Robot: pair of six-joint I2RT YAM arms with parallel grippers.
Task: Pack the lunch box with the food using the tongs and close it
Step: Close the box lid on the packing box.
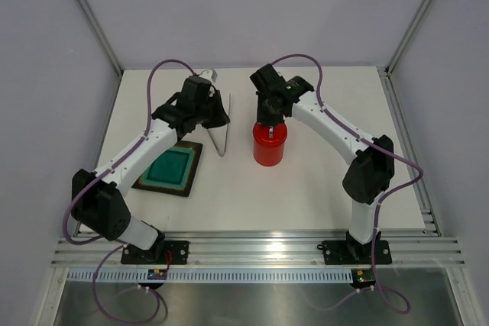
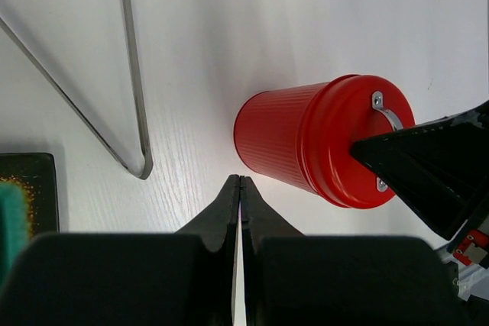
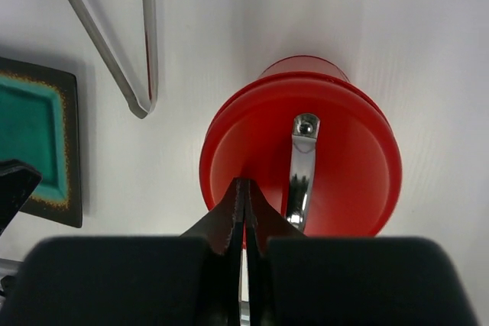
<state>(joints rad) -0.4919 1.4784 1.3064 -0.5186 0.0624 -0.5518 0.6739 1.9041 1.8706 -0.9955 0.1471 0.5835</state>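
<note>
Top external: the lunch box (image 1: 269,146) stands upright just right of the middle of the desk (image 1: 321,181), with my right jaws directly above it. On the right wrist view those jaws are pressed together, tips just above the red lid (image 3: 344,166). The silver handle (image 3: 303,166) sits at their 3 o'clock, beside them and not gripped. I read that as coming to grip the lid's handle. The left jaws are closed on nothing, high over bare desk, with the canister at their 2 o'clock. The tongs (image 2: 131,51) lie flat at the box's 9 o'clock, unheld. The black tray (image 1: 196,167) is at its 8 o'clock. No food in sight; presumably packed, though I can't check. No brand, label or writing that I can read.
</note>
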